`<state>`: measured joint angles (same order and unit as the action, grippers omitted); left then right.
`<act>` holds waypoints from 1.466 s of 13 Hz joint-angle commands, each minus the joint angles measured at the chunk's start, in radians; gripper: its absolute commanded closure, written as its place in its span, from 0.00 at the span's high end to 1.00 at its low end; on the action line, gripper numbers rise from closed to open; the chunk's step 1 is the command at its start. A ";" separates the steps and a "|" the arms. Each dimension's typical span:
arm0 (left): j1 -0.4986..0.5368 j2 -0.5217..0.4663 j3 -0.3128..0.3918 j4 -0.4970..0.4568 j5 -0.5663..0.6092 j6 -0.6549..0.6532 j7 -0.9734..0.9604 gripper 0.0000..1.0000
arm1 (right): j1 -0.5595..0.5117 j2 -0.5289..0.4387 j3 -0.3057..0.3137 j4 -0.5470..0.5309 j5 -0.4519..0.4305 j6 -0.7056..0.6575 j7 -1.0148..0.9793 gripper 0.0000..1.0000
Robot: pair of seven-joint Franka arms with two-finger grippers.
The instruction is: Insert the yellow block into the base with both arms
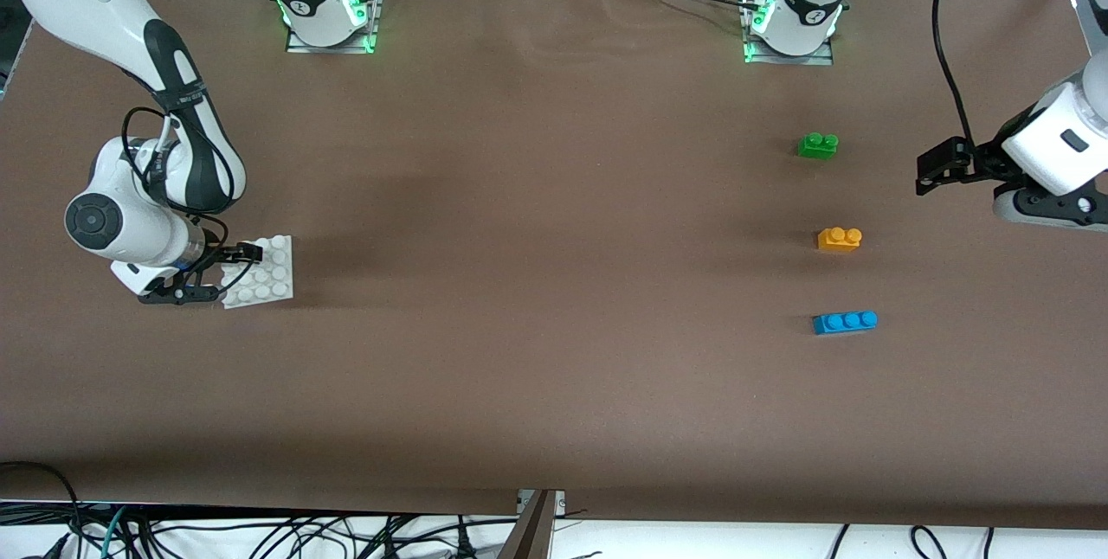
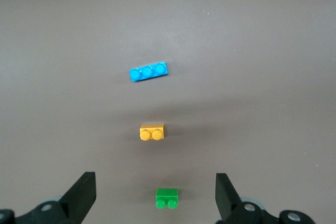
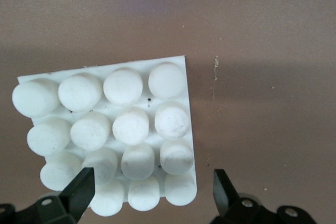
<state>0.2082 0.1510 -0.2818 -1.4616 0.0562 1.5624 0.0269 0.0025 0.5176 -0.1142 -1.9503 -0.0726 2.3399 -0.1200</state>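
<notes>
The yellow block (image 1: 839,238) (image 2: 151,131) lies on the table between a green brick and a blue brick, and nothing touches it. My left gripper (image 1: 928,170) (image 2: 155,178) hangs open and empty over the table at the left arm's end, clear of all three bricks. The white studded base (image 1: 260,272) (image 3: 126,124) lies flat at the right arm's end. My right gripper (image 1: 221,273) (image 3: 152,174) is low and open at the base's edge. Its fingers (image 3: 79,190) stand to either side of that edge without closing on it.
The green two-stud brick (image 1: 817,145) (image 2: 167,198) lies farther from the front camera than the yellow block. The blue three-stud brick (image 1: 845,322) (image 2: 148,71) lies nearer. Brown table (image 1: 537,282) stretches between the base and the bricks. Cables hang off the near edge.
</notes>
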 commanded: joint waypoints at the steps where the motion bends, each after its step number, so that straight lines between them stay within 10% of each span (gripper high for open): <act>1: 0.008 0.004 0.001 0.021 -0.018 -0.004 0.022 1.00 | -0.009 -0.014 0.011 -0.018 0.011 0.019 -0.044 1.00; 19: 0.017 -0.027 -0.005 0.004 -0.047 0.016 0.011 1.00 | -0.012 0.038 0.018 -0.019 0.071 0.084 -0.193 1.00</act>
<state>0.2171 0.1379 -0.2827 -1.4560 0.0304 1.5761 0.0286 0.0024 0.5420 -0.1050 -1.9591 -0.0214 2.3935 -0.2813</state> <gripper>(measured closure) 0.000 0.000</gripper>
